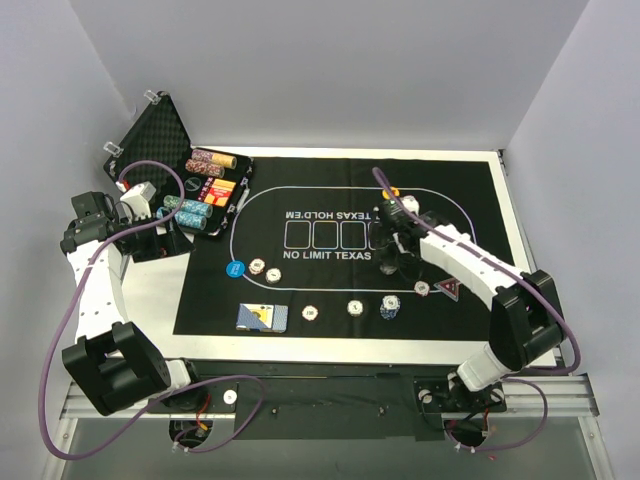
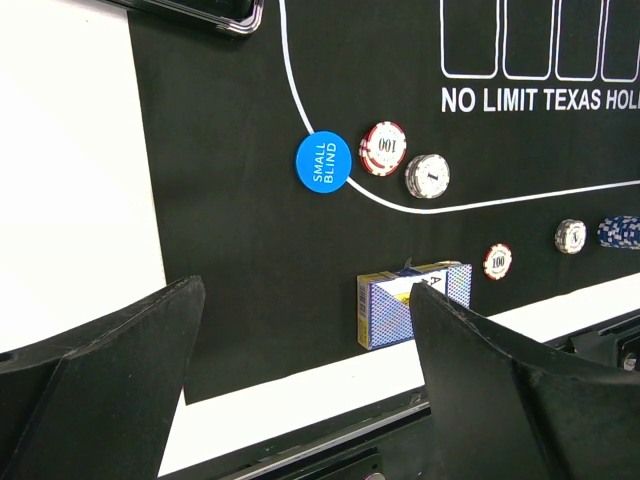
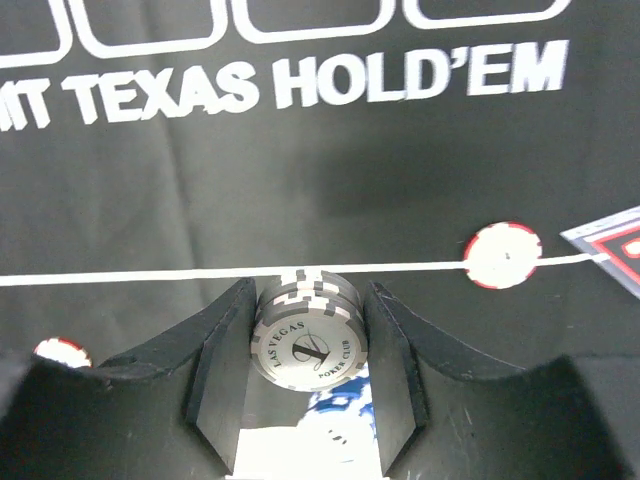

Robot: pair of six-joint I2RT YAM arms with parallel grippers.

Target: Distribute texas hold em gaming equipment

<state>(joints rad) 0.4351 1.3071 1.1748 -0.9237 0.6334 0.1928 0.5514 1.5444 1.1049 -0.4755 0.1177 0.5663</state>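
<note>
My right gripper (image 3: 308, 330) is shut on a small stack of grey-and-white poker chips (image 3: 308, 335) and holds it above the felt mat, near the mat's middle right (image 1: 392, 250). A red-edged chip (image 3: 503, 255) and the red triangular marker (image 1: 447, 289) lie to its right. My left gripper (image 2: 305, 380) is open and empty, raised over the table's left edge by the case. A blue SMALL BLIND button (image 2: 323, 161), two chip stacks (image 2: 383, 148) (image 2: 427, 176) and a blue-backed card deck (image 2: 412, 302) lie on the mat. More chips (image 1: 355, 307) and a blue chip stack (image 1: 389, 307) sit along the near line.
The black foam-lined case (image 1: 165, 140) stands open at the back left with rolls of chips (image 1: 215, 160) and card packs in it. The black printed felt mat (image 1: 460, 200) covers the table's middle. White walls close in left, right and behind.
</note>
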